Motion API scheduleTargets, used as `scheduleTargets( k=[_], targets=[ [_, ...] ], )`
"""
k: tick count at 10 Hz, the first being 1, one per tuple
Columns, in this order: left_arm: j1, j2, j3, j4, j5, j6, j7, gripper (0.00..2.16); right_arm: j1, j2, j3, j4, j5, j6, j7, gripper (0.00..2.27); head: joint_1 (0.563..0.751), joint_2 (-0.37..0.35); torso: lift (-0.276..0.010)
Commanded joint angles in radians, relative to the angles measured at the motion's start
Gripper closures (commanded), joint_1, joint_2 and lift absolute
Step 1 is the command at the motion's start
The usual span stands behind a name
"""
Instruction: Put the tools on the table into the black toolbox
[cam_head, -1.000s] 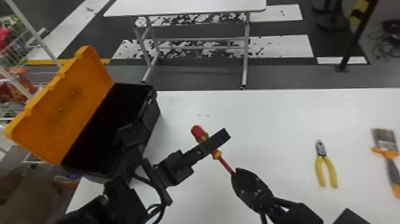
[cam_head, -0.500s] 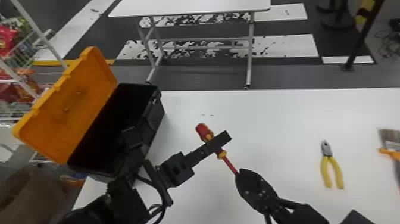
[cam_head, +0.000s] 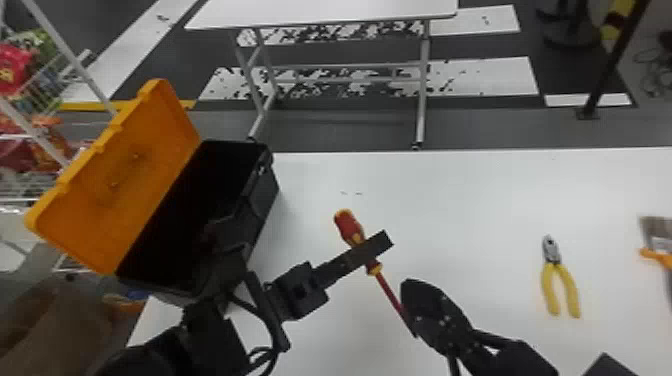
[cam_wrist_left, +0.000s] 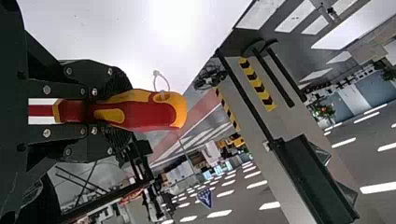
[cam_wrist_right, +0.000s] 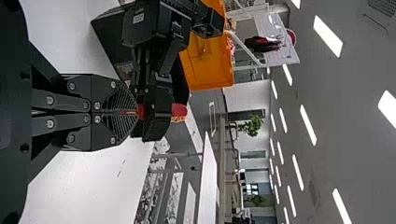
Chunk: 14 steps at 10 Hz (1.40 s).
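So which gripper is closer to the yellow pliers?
Right: the right gripper is left of the pliers, holding the screwdriver by its shaft; the left gripper is farther left, around the handle.

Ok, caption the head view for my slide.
Left tool and right tool grip one screwdriver beside the open black toolbox, pliers lying on the table.

1. The brush (cam_head: 656, 235) is blurred, and the head view's right edge cuts it off.
2. From here the left pincer (cam_head: 384, 241) covers part of the screwdriver (cam_head: 346, 224)'s handle; its tip is hidden at the right pincer (cam_head: 409, 289).
3. The toolbox (cam_head: 264, 197)'s inside is too dark to make out.
4. Those marks (cam_head: 351, 193) on the counter (cam_head: 475, 200) are too small to tell.
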<state>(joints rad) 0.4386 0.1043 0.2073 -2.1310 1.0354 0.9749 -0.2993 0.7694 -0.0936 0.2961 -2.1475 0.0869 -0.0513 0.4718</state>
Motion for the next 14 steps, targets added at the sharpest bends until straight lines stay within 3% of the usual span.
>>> scheduleTargets(
  k=[1, 2, 3, 5, 7, 8, 11, 14],
  targets=[
    [0.0, 0.0, 0.003, -0.007, 0.0, 0.0, -0.001, 2.13, 0.002, 0.0, -0.002, 0.001, -0.015, -0.005, -0.007, 0.85, 0.695, 0.201, -0.075],
    [0.002, 0.002, 0.012, -0.015, -0.001, 0.0, -0.001, 2.13, 0.007, 0.0, -0.002, 0.0, -0.016, -0.005, -0.013, 0.24, 0.695, 0.2, -0.075],
    [0.003, 0.002, 0.026, -0.026, -0.001, 0.0, -0.001, 2.13, 0.011, 0.0, -0.006, 0.0, -0.018, -0.008, -0.025, 0.13, 0.695, 0.2, -0.075],
    [0.008, 0.005, 0.055, -0.058, -0.021, 0.0, 0.0, 2.13, 0.024, 0.0, -0.029, 0.001, -0.039, -0.008, -0.033, 0.14, 0.695, 0.206, -0.075],
    [0.02, 0.002, 0.078, -0.129, -0.132, -0.003, 0.012, 2.13, 0.034, 0.0, -0.058, 0.006, -0.067, -0.017, -0.032, 0.14, 0.695, 0.211, -0.075],
    [0.022, 0.002, 0.103, -0.156, -0.149, -0.006, 0.019, 2.13, 0.044, 0.0, -0.066, 0.012, -0.072, -0.029, -0.032, 0.14, 0.695, 0.218, -0.075],
    [0.015, 0.012, 0.164, -0.244, -0.248, -0.012, 0.043, 2.13, 0.067, 0.0, -0.103, 0.06, -0.101, -0.112, -0.032, 0.14, 0.695, 0.253, -0.075],
    [-0.014, 0.038, 0.23, -0.251, -0.31, -0.04, 0.069, 2.13, 0.084, 0.002, -0.138, 0.09, -0.127, -0.17, -0.03, 0.15, 0.695, 0.287, -0.075]
  ],
)
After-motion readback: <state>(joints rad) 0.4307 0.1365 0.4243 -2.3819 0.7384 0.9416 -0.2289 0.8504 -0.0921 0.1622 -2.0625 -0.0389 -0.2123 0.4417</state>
